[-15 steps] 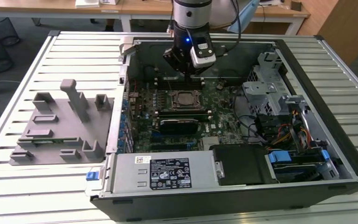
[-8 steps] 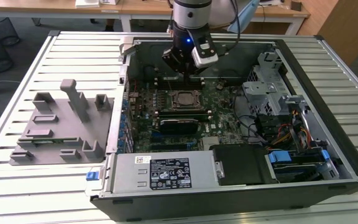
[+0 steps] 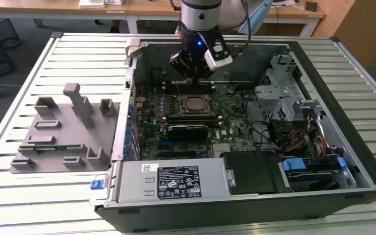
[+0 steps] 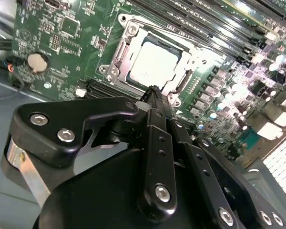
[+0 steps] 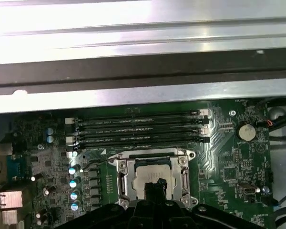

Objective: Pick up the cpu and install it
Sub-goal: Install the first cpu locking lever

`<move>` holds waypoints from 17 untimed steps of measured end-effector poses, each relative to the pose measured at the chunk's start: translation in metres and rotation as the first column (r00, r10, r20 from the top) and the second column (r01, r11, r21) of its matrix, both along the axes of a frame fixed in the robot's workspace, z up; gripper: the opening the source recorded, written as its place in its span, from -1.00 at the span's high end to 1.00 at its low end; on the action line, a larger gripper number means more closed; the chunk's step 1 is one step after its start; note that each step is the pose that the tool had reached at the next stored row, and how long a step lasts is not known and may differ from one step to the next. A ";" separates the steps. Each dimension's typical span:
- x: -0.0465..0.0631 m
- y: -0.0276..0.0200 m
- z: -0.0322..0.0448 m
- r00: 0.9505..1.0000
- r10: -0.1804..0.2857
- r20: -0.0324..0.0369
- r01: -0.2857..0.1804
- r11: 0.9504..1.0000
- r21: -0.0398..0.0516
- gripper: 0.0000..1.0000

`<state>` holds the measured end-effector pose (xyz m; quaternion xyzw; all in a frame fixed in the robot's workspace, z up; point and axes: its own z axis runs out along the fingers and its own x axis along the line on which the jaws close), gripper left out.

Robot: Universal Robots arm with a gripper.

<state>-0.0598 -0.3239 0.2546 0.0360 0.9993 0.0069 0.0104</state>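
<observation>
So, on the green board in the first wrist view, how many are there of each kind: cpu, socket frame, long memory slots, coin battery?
cpu: 1
socket frame: 1
memory slots: 4
coin battery: 1
Total: 7

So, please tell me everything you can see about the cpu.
The cpu is a small flat square chip with a pale silvery metal top. It lies flat inside the metal socket frame on the green motherboard, its edges bordered by the frame. The gripper is above it, not holding it. In the exterior view, the cpu is in the open computer case.
</observation>
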 end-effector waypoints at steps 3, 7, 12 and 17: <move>-0.010 0.0000 -0.0002 1.000 0.006 0.000 -0.006 1.000 0.000 0.79; -0.026 0.0000 -0.0003 1.000 0.007 0.000 -0.007 1.000 0.000 0.79; -0.040 0.0000 -0.0003 1.000 0.009 0.000 -0.009 1.000 0.000 0.79; -0.051 0.0000 -0.0004 1.000 0.010 0.000 -0.010 1.000 0.000 0.79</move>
